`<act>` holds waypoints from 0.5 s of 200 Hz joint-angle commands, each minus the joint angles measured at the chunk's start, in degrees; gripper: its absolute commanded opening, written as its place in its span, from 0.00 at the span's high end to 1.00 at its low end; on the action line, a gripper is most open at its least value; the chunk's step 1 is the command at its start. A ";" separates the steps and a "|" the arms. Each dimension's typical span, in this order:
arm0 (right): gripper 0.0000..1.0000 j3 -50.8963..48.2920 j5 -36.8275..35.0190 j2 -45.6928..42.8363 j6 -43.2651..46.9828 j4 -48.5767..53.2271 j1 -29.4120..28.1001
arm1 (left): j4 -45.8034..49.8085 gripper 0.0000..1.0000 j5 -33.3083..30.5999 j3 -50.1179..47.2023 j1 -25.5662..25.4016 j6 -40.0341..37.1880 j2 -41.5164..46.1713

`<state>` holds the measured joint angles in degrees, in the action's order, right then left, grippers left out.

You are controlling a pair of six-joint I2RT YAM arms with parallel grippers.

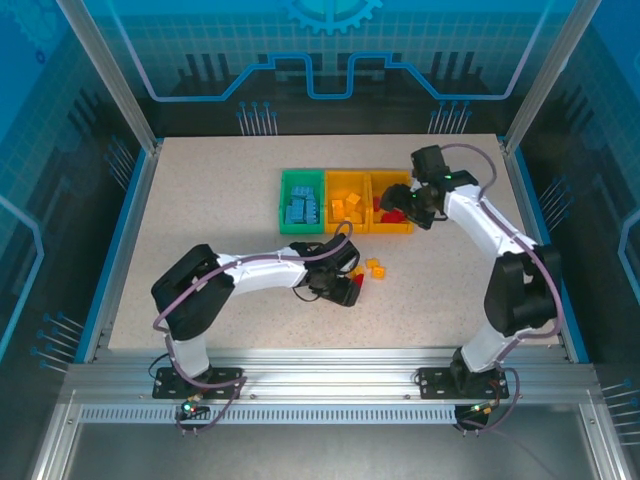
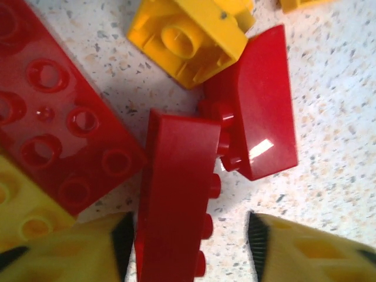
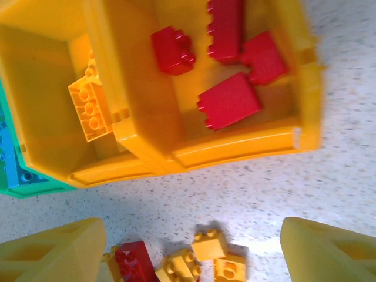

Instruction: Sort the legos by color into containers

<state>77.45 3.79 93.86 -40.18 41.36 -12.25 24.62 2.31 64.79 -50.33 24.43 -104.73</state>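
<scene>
Your left end effector (image 2: 189, 238) is sitting low over the speckled table (image 2: 335, 117). Its two fingers are standing on either side of a long red studded plastic brick (image 2: 176, 200) that is lying on its side. A gap is showing next to the studs, so it is not pinching the brick yet. Be careful here: a smooth red sloped plastic brick (image 2: 258, 106) is touching the long one right at the studs. I think it could be getting dragged or lifted along, then falling off on the way. The long brick could also be twisting or popping out if the fingers are squeezing only its end. A yellow hollow plastic brick (image 2: 188, 35) and a wide flat red plastic brick (image 2: 59, 117) are lying close by, and a finger could be bumping them. Your right end effector (image 3: 191, 252) is hanging with its fingers spread wide and nothing between them. It is hanging above the orange-yellow plastic tray (image 3: 235, 150) where red bricks (image 3: 229, 100) are lying. The long red brick belongs in that tray, so the two arms could be knocking together there. Beside it, the other orange-yellow plastic tray (image 3: 111, 167) is holding a yellow studded brick (image 3: 91, 111), and the green plastic tray (image 1: 302, 173) is holding blue bricks (image 1: 300, 210).
</scene>
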 commanded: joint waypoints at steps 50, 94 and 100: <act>0.18 -7.90 0.33 -9.40 2.80 0.03 8.82 | 5.03 0.73 -2.21 2.42 -0.39 -1.29 1.44; 0.17 -15.03 1.46 -13.13 4.36 -1.38 11.33 | 7.40 0.74 -3.86 8.33 -0.22 -3.11 4.61; 0.17 -16.25 1.76 -13.65 4.45 -1.64 11.35 | 7.59 0.74 -3.95 9.79 -0.13 -3.83 4.57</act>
<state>64.90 3.68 83.13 -37.54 40.51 -2.02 30.24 0.21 68.75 -50.33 23.38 -103.46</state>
